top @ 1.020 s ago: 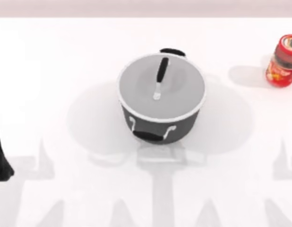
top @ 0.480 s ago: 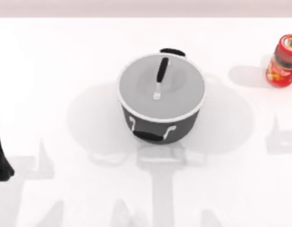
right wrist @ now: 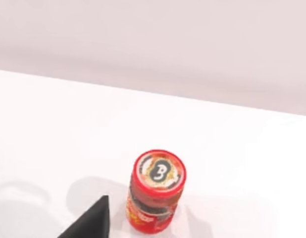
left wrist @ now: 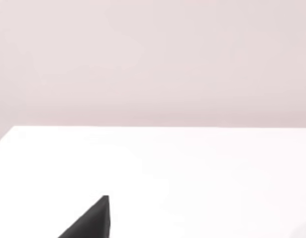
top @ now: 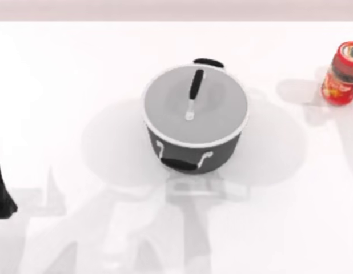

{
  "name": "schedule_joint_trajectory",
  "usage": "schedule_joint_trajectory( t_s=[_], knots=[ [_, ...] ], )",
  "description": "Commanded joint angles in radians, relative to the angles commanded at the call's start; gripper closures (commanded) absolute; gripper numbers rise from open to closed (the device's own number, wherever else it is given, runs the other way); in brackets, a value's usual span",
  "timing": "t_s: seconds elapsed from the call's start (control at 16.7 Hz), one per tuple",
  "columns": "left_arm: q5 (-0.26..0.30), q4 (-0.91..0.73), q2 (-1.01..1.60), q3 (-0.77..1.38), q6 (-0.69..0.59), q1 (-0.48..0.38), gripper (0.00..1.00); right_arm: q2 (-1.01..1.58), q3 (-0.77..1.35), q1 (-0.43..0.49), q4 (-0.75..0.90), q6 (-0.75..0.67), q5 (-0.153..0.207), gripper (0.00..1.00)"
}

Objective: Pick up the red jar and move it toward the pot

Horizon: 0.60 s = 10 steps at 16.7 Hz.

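**Right pincer approaching the upright jar**

The jar stands upright on the table near the top view's far right edge, well apart from the pot at centre. In the right wrist view the jar lies directly ahead of and below the right pincer, its lid facing the camera, its long axis vertical. One dark fingertip shows just beside the jar; whether the right pincer is wide or narrow cannot be told. The right arm itself is outside the top view. The left arm is parked at the left edge, far from the jar, its pincer's state likewise not shown. Judged from position, the right arm is the nearer and should descend around the jar's body.
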<state>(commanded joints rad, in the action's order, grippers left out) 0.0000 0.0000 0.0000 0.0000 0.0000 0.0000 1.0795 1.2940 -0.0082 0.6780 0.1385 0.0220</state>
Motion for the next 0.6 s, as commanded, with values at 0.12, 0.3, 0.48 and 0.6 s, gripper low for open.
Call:
schedule_joint_trajectory(
  t_s=[0.12, 0.3, 0.48, 0.6],
  knots=[
    [0.0, 0.0, 0.0, 0.0, 0.0, 0.0, 0.0, 0.218, 0.222, -0.001, 0.138, 0.027, 0.005, 0.0],
    [0.0, 0.0, 0.0, 0.0, 0.0, 0.0, 0.0, 0.55, 0.561, -0.003, 0.346, 0.07, 0.014, 0.0],
    [0.0, 0.0, 0.0, 0.0, 0.0, 0.0, 0.0, 0.873, 0.898, -0.005, 0.55, 0.112, 0.022, 0.0],
    [0.0, 0.0, 0.0, 0.0, 0.0, 0.0, 0.0, 1.075, 1.116, -0.006, 0.677, 0.139, 0.028, 0.0]
  ],
)
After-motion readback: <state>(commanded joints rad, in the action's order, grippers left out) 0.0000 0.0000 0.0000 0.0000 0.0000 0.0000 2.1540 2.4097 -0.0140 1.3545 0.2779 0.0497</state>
